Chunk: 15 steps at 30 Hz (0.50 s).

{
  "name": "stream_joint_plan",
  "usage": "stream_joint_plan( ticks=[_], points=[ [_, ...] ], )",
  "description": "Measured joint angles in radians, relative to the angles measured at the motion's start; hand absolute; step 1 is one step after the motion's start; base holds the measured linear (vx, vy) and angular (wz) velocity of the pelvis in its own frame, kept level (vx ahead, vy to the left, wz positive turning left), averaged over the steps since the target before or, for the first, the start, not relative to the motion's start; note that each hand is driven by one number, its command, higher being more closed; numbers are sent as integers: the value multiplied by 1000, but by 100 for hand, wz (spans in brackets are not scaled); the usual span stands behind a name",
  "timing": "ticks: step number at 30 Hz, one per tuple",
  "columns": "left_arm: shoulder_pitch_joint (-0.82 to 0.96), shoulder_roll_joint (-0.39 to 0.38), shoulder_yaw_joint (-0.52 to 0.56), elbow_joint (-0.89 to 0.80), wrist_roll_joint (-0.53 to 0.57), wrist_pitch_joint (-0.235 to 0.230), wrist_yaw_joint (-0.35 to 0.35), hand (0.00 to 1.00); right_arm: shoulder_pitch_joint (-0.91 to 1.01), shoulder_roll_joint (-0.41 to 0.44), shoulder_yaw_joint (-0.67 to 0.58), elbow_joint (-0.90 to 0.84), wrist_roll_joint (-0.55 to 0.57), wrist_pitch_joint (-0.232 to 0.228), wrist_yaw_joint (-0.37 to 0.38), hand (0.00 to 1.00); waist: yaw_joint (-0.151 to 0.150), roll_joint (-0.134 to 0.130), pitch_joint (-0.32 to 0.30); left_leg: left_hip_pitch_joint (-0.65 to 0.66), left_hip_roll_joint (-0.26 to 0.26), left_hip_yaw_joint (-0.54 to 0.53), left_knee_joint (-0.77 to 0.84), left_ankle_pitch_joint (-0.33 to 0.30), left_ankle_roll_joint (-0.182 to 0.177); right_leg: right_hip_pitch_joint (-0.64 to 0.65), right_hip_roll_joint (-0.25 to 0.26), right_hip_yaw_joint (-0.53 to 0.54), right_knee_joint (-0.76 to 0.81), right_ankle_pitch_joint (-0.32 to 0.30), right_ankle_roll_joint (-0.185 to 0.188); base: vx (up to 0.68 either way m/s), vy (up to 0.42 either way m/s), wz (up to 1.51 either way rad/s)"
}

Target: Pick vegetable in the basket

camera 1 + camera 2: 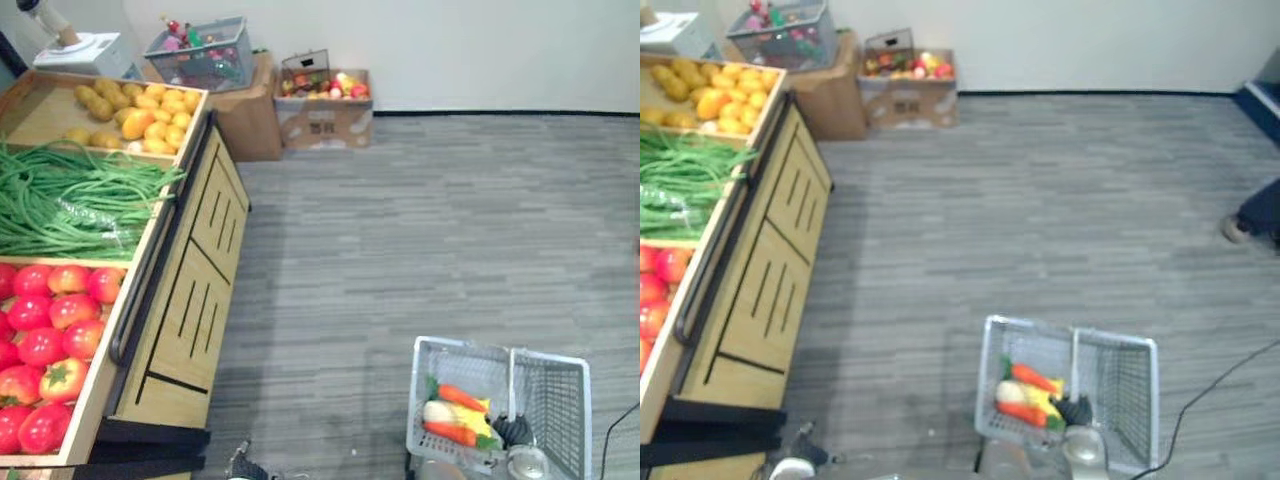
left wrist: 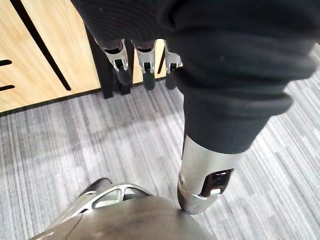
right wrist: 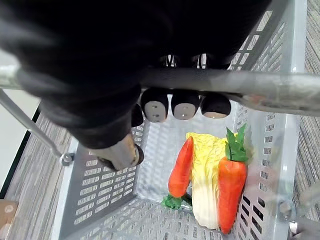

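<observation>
A grey plastic basket (image 1: 560,400) hangs low over the carpet at the lower right. It holds two orange carrots (image 3: 181,167) (image 3: 231,187) and a pale yellow cabbage (image 3: 205,180) between them. My right hand (image 3: 185,104) is shut on the basket's grey metal handle (image 3: 250,85), fingers curled over the bar. My left hand (image 2: 205,170) hangs beside the wooden stand with straight fingers (image 2: 145,62) and holds nothing.
A wooden display stand (image 1: 190,290) on the left carries red tomatoes (image 1: 50,340), green beans (image 1: 70,205) and yellow produce (image 1: 140,115). Cardboard boxes (image 1: 325,110) and a grey crate (image 1: 205,50) stand by the far wall. A person's shoe (image 1: 1238,229) shows at the right.
</observation>
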Motion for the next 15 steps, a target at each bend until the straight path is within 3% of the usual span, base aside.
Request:
stream_joint_plan(
  ticks=[5, 7, 10, 11, 12, 15],
  points=[
    [-5, -39, 9, 19, -1, 0, 16, 0, 9, -4, -34, 33, 9, -13, -3, 100, -7, 34, -5, -16, -27, -128, 69, 0, 1, 3, -7, 38, 0, 0, 0, -21, 22, -33],
    [-9, -54, 9, 20, 0, 0, 19, 0, 10, -5, -42, 36, 13, -14, -5, 100, -12, 48, -13, -14, -37, -134, 26, -10, 16, -19, -9, 38, 0, 1, 1, -23, 41, -2],
    [-11, -56, 1, 35, 0, 2, 18, 0, -10, -4, -42, 44, 17, -13, -5, 100, -23, 60, -13, 27, -36, -153, -111, -59, 10, -45, 12, 37, 0, 18, 24, -36, 57, 2],
    [-13, -52, -1, 39, 0, 2, 17, 0, -14, -1, -41, 50, 17, -12, -6, 100, -21, 58, -14, 40, -43, -151, -124, -58, 10, -42, 9, 41, 0, 19, 26, -43, 95, -14],
    [-10, -40, -3, 48, 0, 2, 18, 0, -12, 4, -36, 55, 16, -13, -5, 100, -18, 35, -12, 53, -52, -143, -134, -59, 13, -40, 4, 53, 0, 21, 30, -24, 70, -20],
    [-11, -24, -10, 52, 0, 3, 18, 0, -9, 9, -36, 56, 16, -13, -5, 100, -20, 19, -11, 61, -76, -117, -129, -72, 27, -46, -12, 74, 4, 28, 38, -18, 101, -25]
  ],
)
